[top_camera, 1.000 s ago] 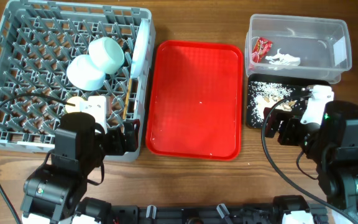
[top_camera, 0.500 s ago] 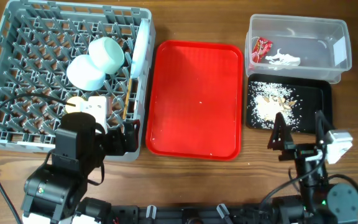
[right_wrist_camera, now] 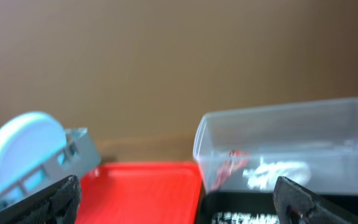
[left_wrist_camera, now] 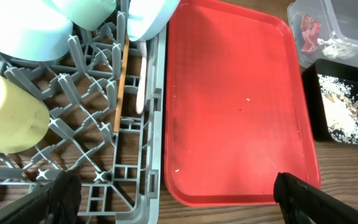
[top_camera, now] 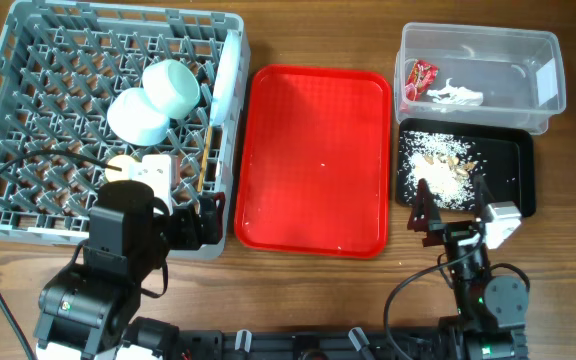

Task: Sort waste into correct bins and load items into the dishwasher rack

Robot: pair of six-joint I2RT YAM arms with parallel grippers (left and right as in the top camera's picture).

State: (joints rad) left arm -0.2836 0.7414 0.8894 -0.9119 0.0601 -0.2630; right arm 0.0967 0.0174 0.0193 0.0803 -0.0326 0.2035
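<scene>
dishwasher rack (top_camera: 28, 90): holds bowls (top_camera: 173, 85), cup (left_wrist_camera: 8, 118), plate (top_camera: 226, 70), fork (left_wrist_camera: 140, 93), chopsticks (left_wrist_camera: 122, 93).
clear tub (top_camera: 478, 45): wrapper (top_camera: 420, 76), paper scrap (top_camera: 455, 95).
black tray (top_camera: 521, 170): crumbs (top_camera: 443, 170).
left end effector (left_wrist_camera: 176, 185): fingers spread, empty, above dishwasher rack corner and red tray (top_camera: 318, 160).
right end effector (right_wrist_camera: 178, 186): fingers spread, empty, at black tray near edge.

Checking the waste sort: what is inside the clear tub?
Inside the clear tub lie a red snack wrapper and a crumpled white paper scrap. A white label covers a bit of its right end.
</scene>
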